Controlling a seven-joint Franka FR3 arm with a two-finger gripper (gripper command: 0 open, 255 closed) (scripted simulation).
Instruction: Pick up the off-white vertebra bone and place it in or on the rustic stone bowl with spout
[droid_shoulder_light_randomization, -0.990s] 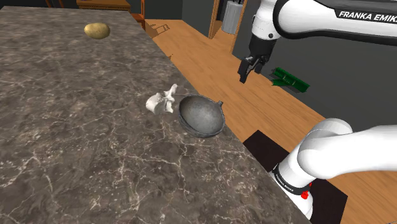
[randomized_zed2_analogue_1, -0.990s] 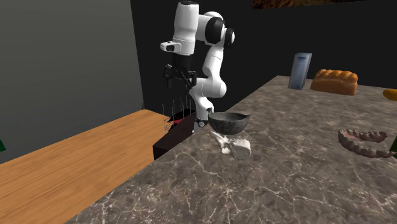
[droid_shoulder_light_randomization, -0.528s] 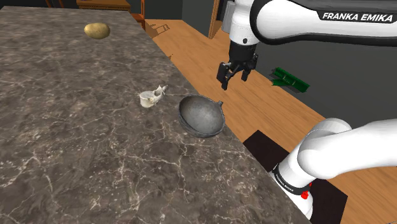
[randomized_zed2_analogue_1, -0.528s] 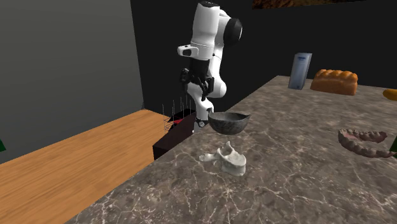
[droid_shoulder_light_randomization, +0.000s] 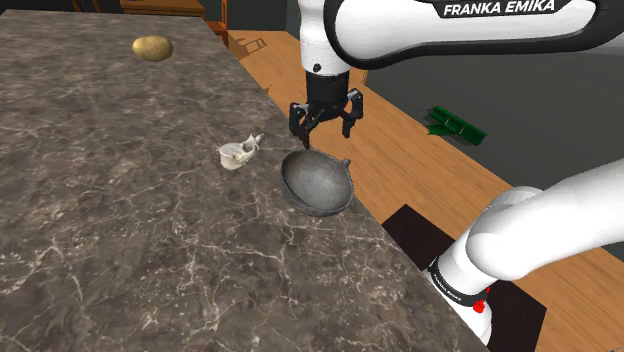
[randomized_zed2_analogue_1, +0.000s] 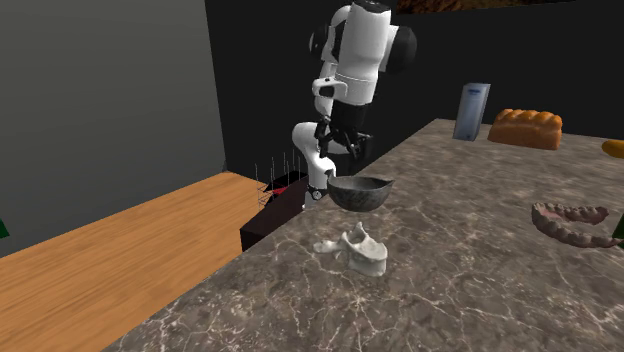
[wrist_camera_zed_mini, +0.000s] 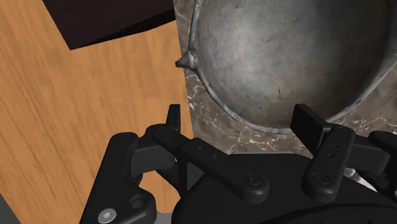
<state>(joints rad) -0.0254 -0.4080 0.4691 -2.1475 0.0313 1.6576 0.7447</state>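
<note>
vertebra bone (droid_shoulder_light_randomization: 240, 152) lies near bowl (droid_shoulder_light_randomization: 318, 182); arm (droid_shoulder_light_randomization: 420, 30) reads "franka emika".

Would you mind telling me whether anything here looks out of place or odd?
The bowl sits right at the edge of the counter, spout pointing off it; the open, empty hand hovers over it, not the bone.

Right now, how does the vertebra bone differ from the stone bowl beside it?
The bone is off-white; the bowl is dark grey. The bone is knobbly with thin prongs; the bowl is round, hollow, with a small spout. The bowl is clearly wider than the bone. Both rest on the dark marbled counter, close together but not touching.
</note>
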